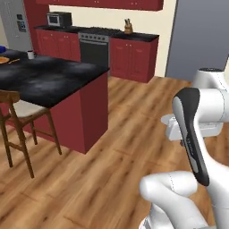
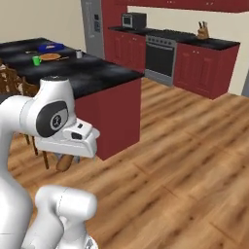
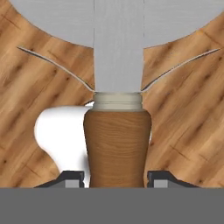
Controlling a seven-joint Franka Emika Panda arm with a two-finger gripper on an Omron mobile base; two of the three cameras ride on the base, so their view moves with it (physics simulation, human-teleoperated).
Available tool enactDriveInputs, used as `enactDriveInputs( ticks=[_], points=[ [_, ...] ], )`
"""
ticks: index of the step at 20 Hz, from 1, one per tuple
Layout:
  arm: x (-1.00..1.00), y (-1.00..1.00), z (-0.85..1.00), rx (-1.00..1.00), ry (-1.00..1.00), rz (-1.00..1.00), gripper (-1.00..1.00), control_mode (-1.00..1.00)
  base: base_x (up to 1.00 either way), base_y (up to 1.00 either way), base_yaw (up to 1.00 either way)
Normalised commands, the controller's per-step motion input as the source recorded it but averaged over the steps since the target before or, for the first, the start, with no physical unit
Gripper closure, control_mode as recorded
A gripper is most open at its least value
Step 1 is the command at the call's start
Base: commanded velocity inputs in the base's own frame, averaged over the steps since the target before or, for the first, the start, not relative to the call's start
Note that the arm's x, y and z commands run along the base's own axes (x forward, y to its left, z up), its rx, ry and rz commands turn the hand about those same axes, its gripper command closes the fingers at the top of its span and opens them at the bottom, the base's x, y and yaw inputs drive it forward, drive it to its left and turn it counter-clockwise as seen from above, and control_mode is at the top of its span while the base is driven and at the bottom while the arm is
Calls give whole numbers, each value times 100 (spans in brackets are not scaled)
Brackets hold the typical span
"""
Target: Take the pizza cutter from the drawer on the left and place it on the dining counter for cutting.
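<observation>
Gripper (image 3: 114,179) grips the pizza cutter (image 3: 118,140) by its brown handle, high over the wood floor (image 3: 183,127).

Warm wood plank floor (image 1: 120,134) runs through the kitchen. Along the far wall (image 2: 48,19), cream in colour, stand dark-red cabinets (image 1: 132,58) under a black top, with a grey oven (image 1: 94,47) set between them. A microwave (image 1: 59,19) sits on that top at one end and a knife block (image 1: 128,27) at the other (more red cabinets hang above). A grey fridge (image 2: 91,24) stands at the end of the run. A wooden chair (image 1: 18,120) with a pale seat is tucked beside the island. A grey panel (image 1: 199,38) rises at the right. Light is even and soft.
</observation>
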Motion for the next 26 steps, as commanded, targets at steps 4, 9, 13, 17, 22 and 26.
enactDriveInputs(
  ticks=[4,9,13,17,22,26],
  points=[
    [0,0,0,0,0,0,100,100,100,-65,6],
    [0,0,0,0,0,0,100,100,100,-90,2],
    [0,0,0,0,0,0,100,100,100,-91,0],
    [0,0,0,0,0,0,100,100,100,-88,2],
    [0,0,0,0,0,0,100,100,100,-81,5],
    [0,0,0,0,0,0,100,100,100,-82,11]
  ],
)
